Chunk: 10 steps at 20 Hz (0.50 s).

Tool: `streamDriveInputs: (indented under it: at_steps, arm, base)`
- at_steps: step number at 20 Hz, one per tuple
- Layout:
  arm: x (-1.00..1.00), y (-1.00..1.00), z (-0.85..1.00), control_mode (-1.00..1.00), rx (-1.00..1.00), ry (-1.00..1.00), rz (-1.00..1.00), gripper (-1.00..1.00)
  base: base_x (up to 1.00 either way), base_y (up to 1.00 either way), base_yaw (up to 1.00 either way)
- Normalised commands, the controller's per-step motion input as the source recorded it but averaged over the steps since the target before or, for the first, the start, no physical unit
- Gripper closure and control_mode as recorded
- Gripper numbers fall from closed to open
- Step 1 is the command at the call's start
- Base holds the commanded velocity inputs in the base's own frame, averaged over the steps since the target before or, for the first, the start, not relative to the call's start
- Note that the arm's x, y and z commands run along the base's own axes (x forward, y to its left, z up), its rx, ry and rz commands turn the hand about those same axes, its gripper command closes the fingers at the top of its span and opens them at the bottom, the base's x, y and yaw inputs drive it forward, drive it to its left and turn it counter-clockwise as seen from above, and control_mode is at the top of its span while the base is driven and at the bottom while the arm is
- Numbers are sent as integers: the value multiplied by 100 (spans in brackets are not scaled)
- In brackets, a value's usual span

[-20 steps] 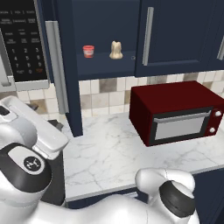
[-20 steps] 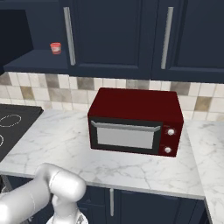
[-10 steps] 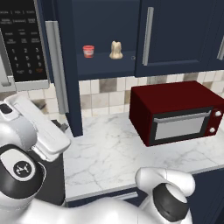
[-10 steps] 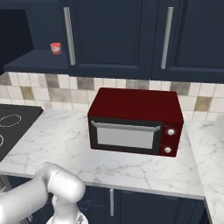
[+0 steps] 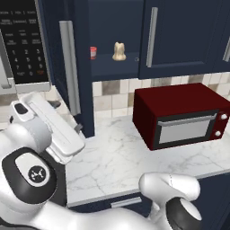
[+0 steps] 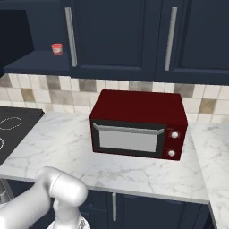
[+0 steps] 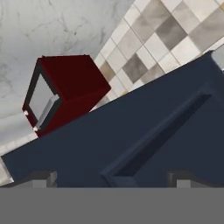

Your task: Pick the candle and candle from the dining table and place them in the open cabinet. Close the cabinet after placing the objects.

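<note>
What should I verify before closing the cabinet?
1. Short lumpy cream candle on the shelf of the tall navy wall cabinet: ok.
2. Second candle on the shelf: cannot tell; a small red cup stands beside the cream one.
3. Jaws open and empty: ok.
4. Navy cabinet door shut: not ok, it stands partly open.
5. Door's swing clear of the dark red toaster oven: likely ok, the oven sits lower, on the counter.

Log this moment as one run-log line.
gripper: open, empty, facing navy cupboard door | open navy cabinet: lumpy cream candle, small red cup on shelf | door open
</note>
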Motion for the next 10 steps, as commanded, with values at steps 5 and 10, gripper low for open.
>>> streamDriveInputs:
  at_steps: [5, 10]
  arm:
    - [1, -59, 0, -100, 0, -7, 0, -100]
    - [13, -70, 0, -100, 0, -1, 0, -100]
  base:
    - [0, 0, 0]
    - [0, 0, 0]
